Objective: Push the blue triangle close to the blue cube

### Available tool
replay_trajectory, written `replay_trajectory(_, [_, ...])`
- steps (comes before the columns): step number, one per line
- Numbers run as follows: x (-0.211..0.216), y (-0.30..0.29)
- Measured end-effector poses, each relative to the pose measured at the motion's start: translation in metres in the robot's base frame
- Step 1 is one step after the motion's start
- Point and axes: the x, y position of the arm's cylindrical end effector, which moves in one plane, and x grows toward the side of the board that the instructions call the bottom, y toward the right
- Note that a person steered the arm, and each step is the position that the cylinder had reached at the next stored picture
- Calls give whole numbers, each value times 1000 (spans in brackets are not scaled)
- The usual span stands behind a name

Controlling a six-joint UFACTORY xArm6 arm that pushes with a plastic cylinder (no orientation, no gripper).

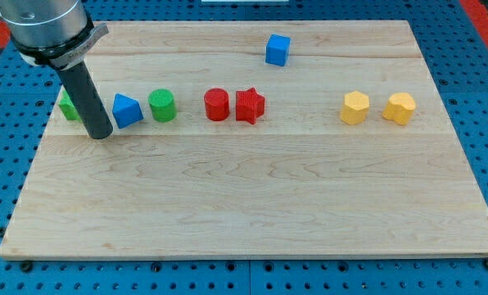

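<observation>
Tip: my tip (100, 133), a bare rod with no hand, holds nothing.
Blue triangle (126, 111): just right of tip, touching or nearly.
Blue cube (277, 49): far up-right.
Risk: green cylinder (162, 106) beside the triangle; a straight rightward push likely shoves both.

Arm pose: rod down on worktop (252, 213).
My tip (101, 135) sits just left of the blue triangle (127, 111); rod points straight down, grey housing above.
</observation>
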Motion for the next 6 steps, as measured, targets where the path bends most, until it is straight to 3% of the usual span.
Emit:
replay_trajectory(2, [-80,44])
replay_trajectory(4, [-106,24])
replay_trajectory(6, [-125,122])
